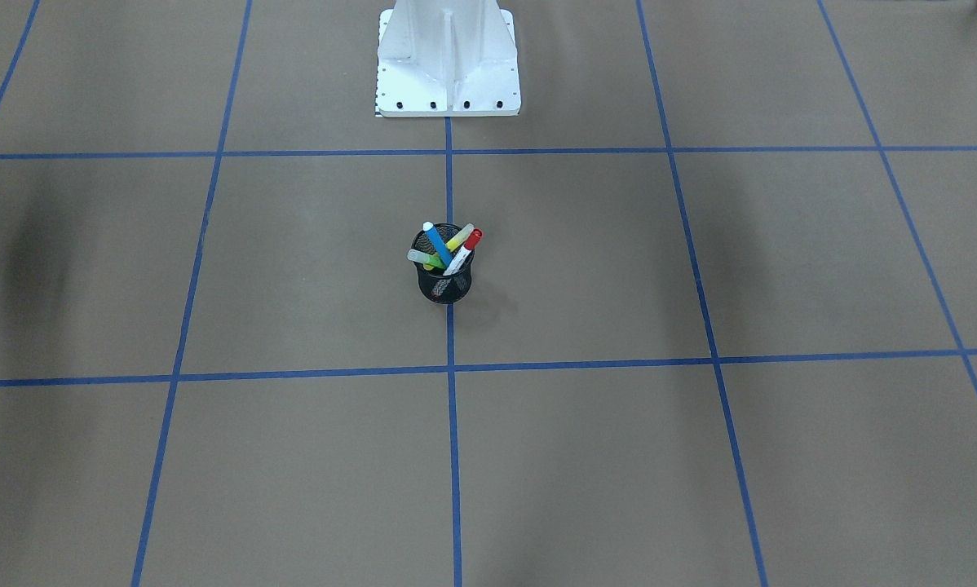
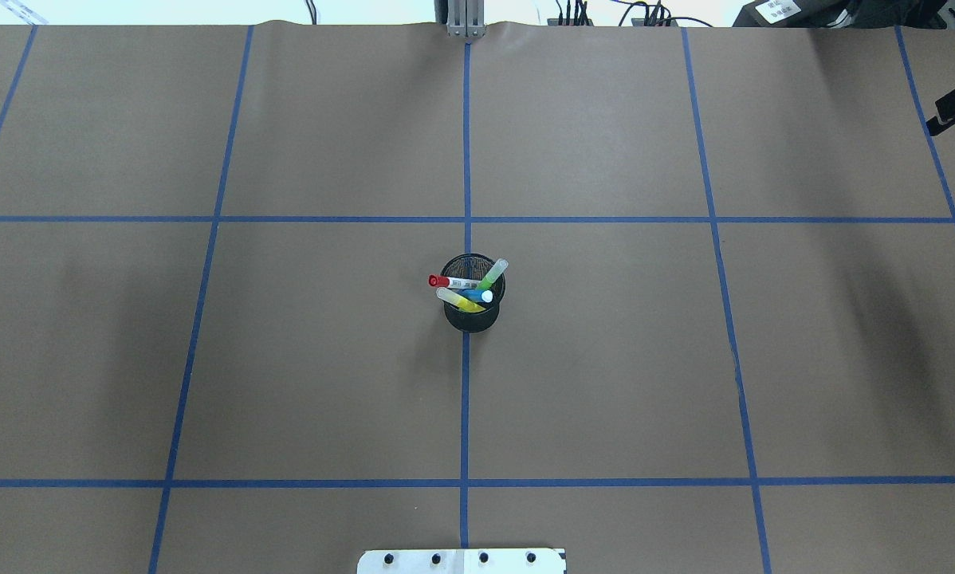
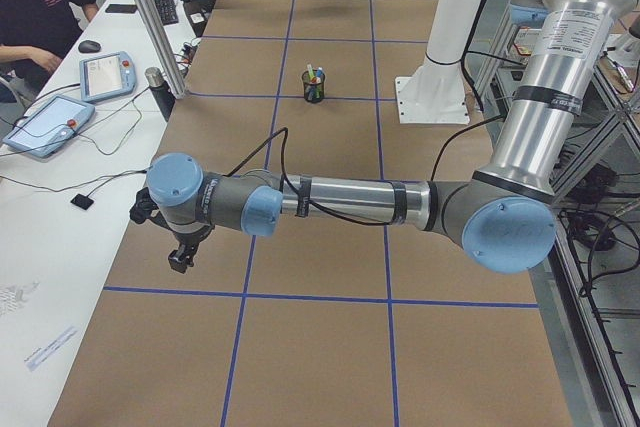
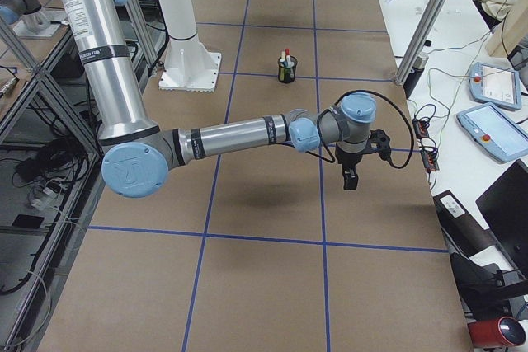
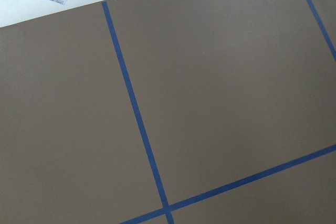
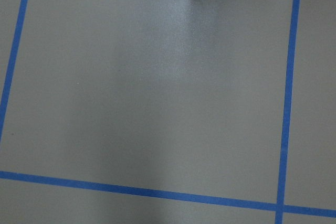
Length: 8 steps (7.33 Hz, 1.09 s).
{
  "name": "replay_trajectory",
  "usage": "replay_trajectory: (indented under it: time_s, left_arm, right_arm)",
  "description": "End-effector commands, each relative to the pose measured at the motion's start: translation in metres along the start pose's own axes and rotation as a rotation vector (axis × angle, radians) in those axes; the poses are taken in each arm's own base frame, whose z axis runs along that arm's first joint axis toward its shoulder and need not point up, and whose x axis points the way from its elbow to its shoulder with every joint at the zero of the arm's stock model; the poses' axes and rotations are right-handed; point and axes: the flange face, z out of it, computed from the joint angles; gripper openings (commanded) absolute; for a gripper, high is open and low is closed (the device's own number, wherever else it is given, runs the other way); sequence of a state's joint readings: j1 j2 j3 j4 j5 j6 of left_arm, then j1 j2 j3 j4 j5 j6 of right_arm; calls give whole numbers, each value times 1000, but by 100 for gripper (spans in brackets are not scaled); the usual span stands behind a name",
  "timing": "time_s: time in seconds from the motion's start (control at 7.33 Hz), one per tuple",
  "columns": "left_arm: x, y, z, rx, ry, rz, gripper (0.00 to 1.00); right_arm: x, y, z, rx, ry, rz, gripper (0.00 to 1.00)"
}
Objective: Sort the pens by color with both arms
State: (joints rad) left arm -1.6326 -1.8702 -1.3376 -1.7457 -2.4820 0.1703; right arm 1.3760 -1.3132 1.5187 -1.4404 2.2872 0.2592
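Black mesh cup (image 1: 445,285), centred: four slim coloured marker pens (image 1: 448,249) are stood inside, splayed upward | left gripper (image 3: 180,257), right gripper (image 4: 351,177) are judged equally far, at opposite ends | finger spread cannot be told.

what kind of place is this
Probably a robotics lab or data-collection cell: a left arm and right arm reach over a table gridded in blue tape, with a teach pendant beside it.
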Motion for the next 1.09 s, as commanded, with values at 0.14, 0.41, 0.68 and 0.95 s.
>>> replay_trajectory:
  time_s: [0.14, 0.41, 0.68, 0.95]
  left_arm:
    - [1, -1, -1, 2, 1, 1, 100]
    - [1, 0, -1, 2, 1, 1, 100]
    - [2, -1, -1, 3, 3, 1, 100]
    - [1, 0, -1, 1, 3, -2, 100]
  right_arm:
    - [-1, -1, -1, 2, -2, -2, 99]
    - [-25, -21, -23, 36, -5, -20, 99]
    - [-69, -36, -30, 55, -33, -81, 99]
    - [-146, -40, -32, 64, -81, -196, 99]
